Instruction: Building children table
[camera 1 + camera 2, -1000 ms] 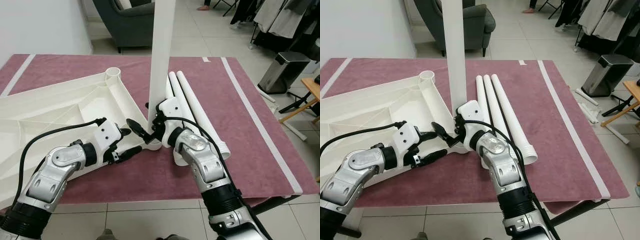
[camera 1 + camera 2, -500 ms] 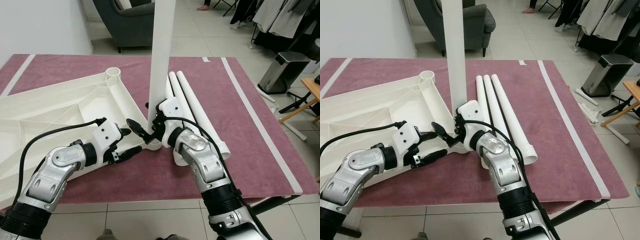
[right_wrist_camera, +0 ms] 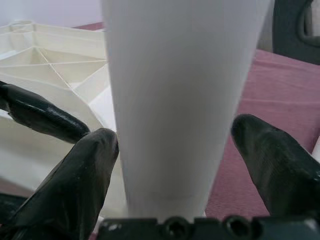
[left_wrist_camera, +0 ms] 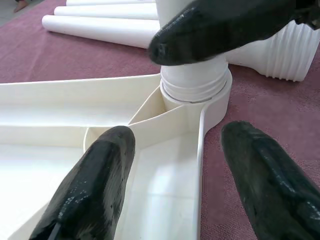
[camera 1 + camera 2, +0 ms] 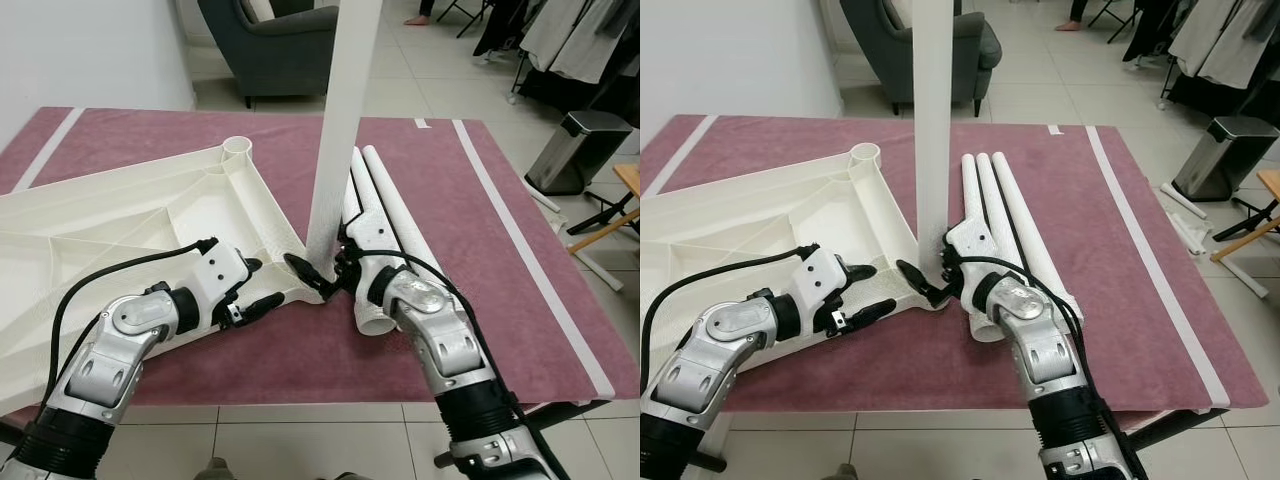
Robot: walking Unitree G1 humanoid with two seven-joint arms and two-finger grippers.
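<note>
A white tabletop (image 5: pixel 150 210) lies upside down on the maroon rug (image 5: pixel 300 350). One white leg (image 5: pixel 335 140) stands in its near corner socket (image 4: pixel 195 90), leaning slightly right. My right gripper (image 5: pixel 322 264) is open around the leg's base, with a black finger on either side of it (image 3: pixel 75 175). My left gripper (image 5: pixel 258 285) is open and straddles the tabletop's rim just left of that socket, touching nothing firmly. Three more white legs (image 5: pixel 385 190) lie side by side on the rug behind my right gripper.
Another open socket (image 5: pixel 237 147) sits at the tabletop's far corner. A grey armchair (image 5: pixel 275 40) stands beyond the rug. A steel bin (image 5: pixel 575 150) and a clothes rack are at the right. White tape (image 5: pixel 520 230) runs along the rug's right side.
The view has shifted slightly. My right gripper has turned around the leg's base toward the right, and the leg now leans a little more. The left gripper has held its place.
</note>
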